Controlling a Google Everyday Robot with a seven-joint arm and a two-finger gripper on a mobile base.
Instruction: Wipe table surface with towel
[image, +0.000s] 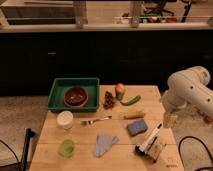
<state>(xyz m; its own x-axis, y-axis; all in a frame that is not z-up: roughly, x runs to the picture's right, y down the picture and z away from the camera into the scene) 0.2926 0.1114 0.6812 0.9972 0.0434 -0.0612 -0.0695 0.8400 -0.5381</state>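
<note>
1. The gripper sits high over the near right corner of the counter; I cannot tell whether it is spread or closed.
2. The towel, blue-grey and rumpled, lies on the counter well left of the gripper, apart from it, with 1 green cup further left.
3. Behind them lie a blue sponge, a fork and a white cup.
4. Farthest back, a green tray holds 1 red bowl.

Pincer high over table front right; towel lying apart, left of it.
</note>
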